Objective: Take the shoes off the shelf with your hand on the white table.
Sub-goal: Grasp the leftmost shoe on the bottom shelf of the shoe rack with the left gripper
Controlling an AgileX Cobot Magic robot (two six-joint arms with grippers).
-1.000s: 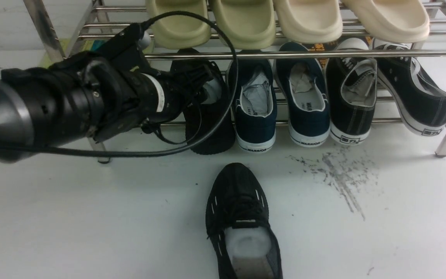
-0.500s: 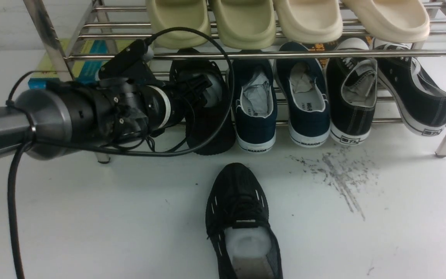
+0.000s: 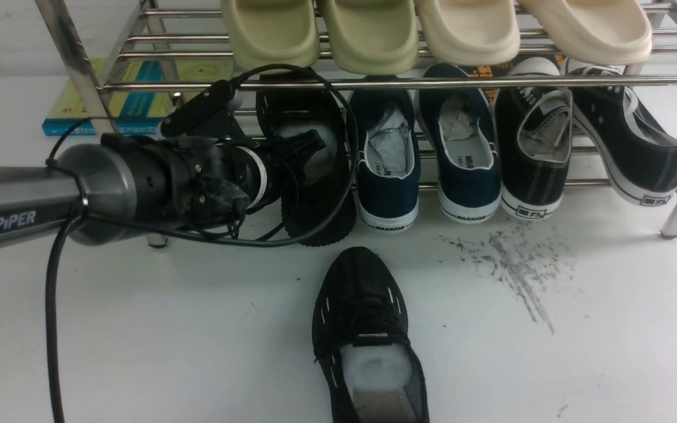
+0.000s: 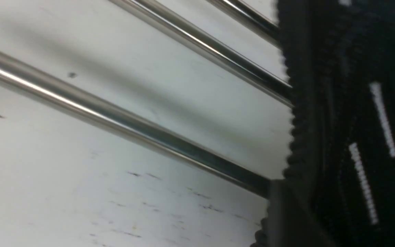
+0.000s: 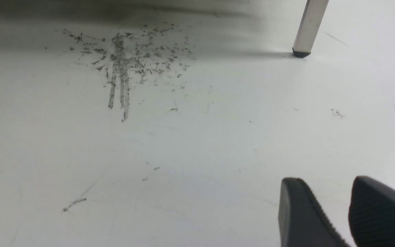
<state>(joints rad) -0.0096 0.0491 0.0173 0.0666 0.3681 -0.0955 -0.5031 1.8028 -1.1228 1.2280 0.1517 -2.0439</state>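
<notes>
first shoe lay on the desk; second shoe sat on the shelf, left gripper at its collar, grip unclear.

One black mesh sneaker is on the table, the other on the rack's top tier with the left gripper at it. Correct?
No. The other sneaker is on the rack's lower tier, not the top, as the front view shows. One sneaker is on the table, and the left gripper is at the other.

Unclear whether left pincer grips the shoe
</notes>
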